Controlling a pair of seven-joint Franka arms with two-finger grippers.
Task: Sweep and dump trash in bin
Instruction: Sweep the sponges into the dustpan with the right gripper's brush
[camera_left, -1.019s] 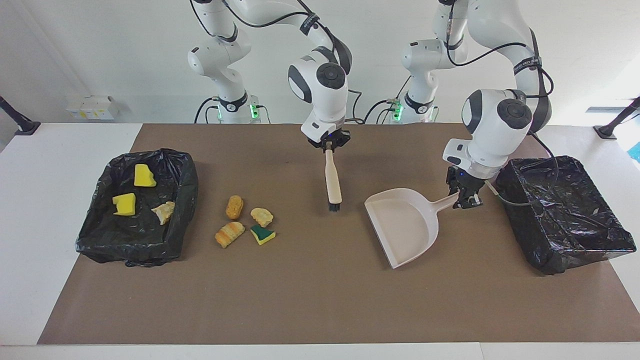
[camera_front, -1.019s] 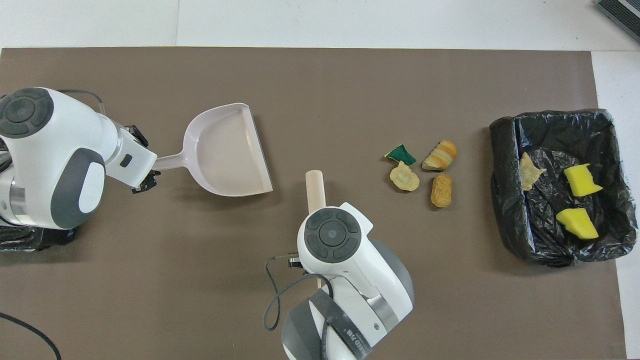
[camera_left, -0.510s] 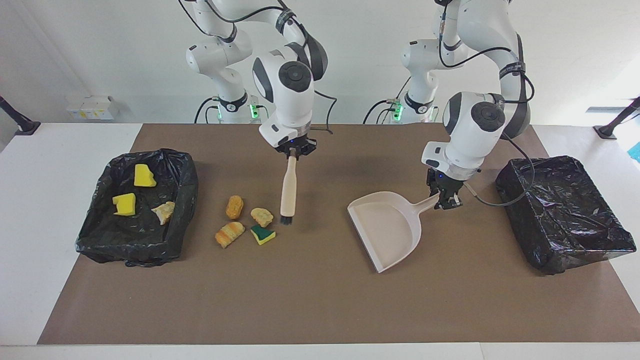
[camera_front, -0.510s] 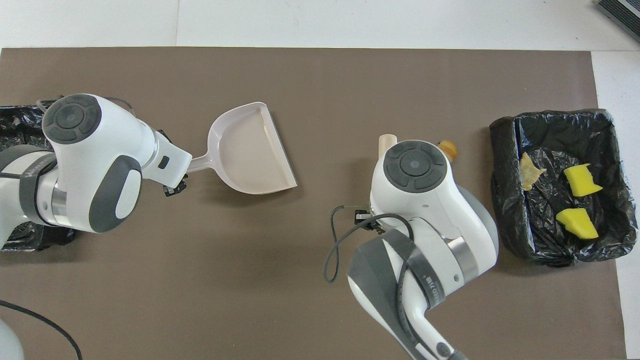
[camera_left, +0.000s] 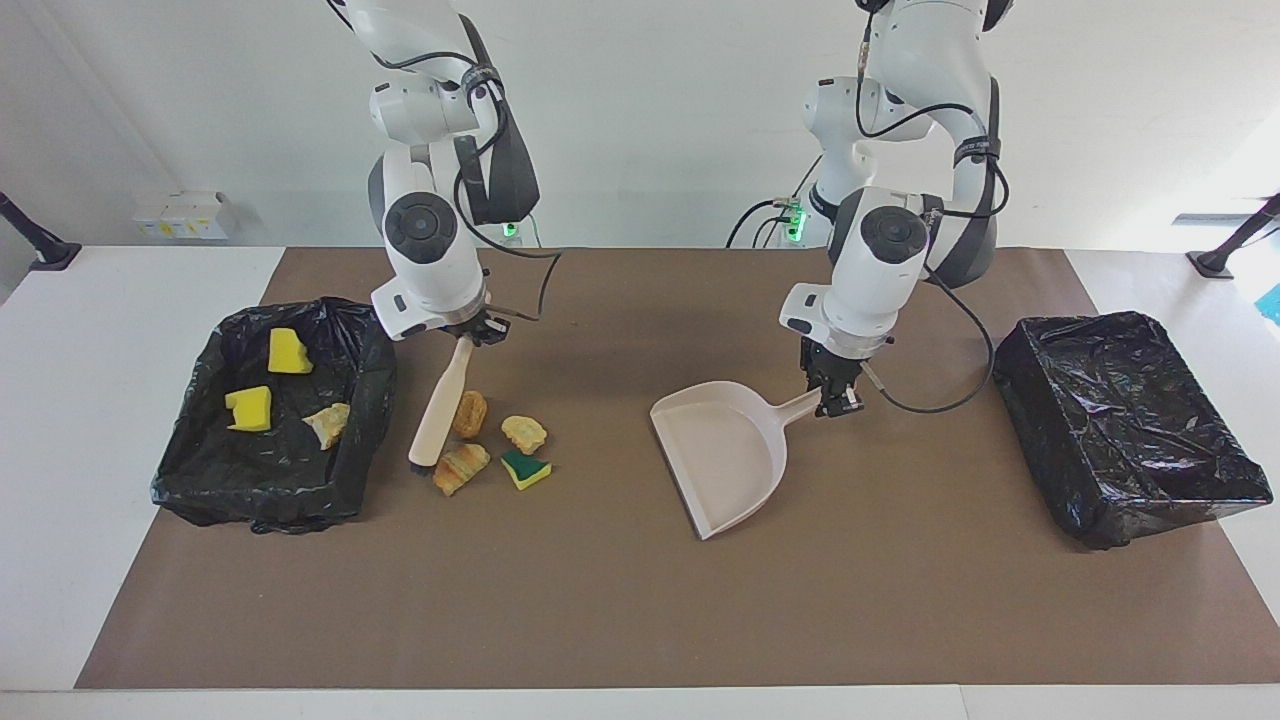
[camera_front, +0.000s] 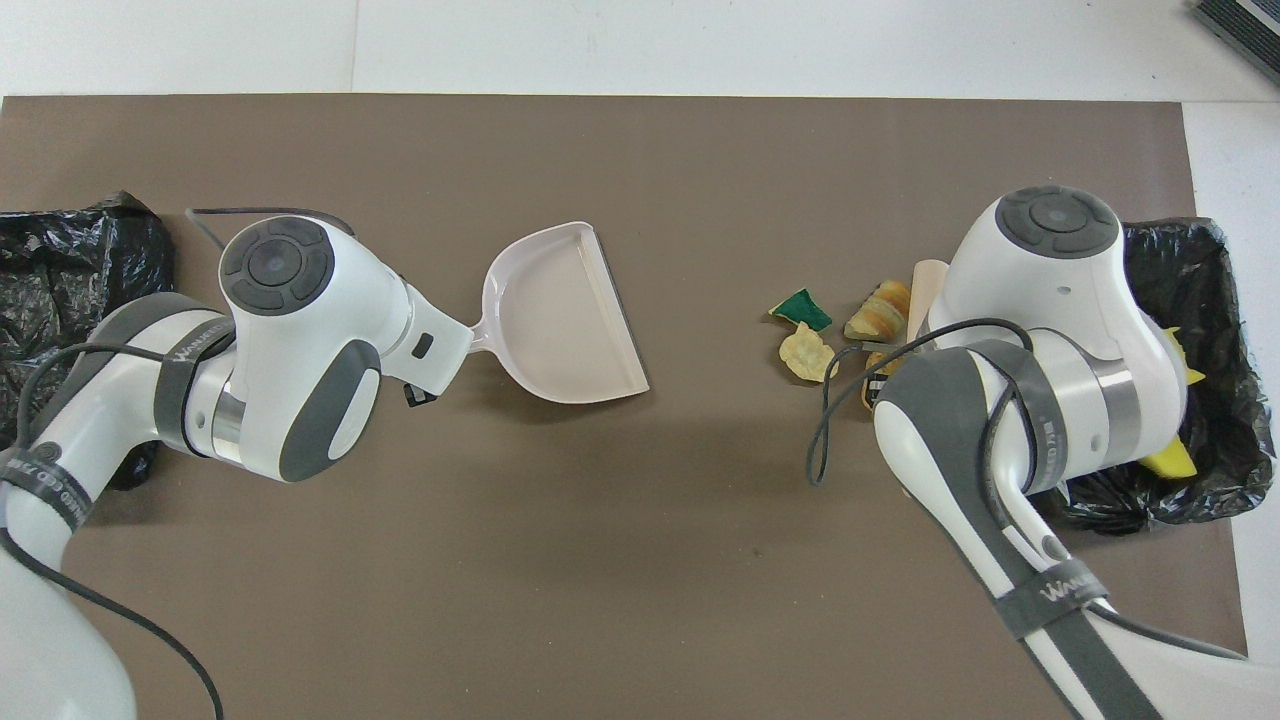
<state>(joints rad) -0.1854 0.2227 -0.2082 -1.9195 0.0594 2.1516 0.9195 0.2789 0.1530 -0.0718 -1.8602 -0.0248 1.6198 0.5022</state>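
Several scraps lie on the brown mat: a tan piece (camera_left: 470, 412), another tan piece (camera_left: 524, 432), a striped bread-like piece (camera_left: 459, 468) and a green-and-yellow wedge (camera_left: 526, 469). My right gripper (camera_left: 478, 330) is shut on the cream brush (camera_left: 440, 420). The brush slants down, with its bristle end low between these scraps and the black-lined bin (camera_left: 200, 480). That bin holds two yellow chunks (camera_left: 288, 351) and a tan scrap (camera_left: 327, 423). My left gripper (camera_left: 832, 400) is shut on the handle of the beige dustpan (camera_left: 720, 450), near the mat's middle.
A second black-lined bin (camera_left: 1130, 430) stands at the left arm's end and looks empty. In the overhead view the right arm covers part of the bin (camera_front: 1215, 250) and one scrap; the dustpan (camera_front: 560, 320) opens toward the scraps (camera_front: 803, 355).
My right gripper has carried the brush from the mat's middle over the scraps to their bin side. My left gripper has moved the dustpan away from its bin toward the middle.
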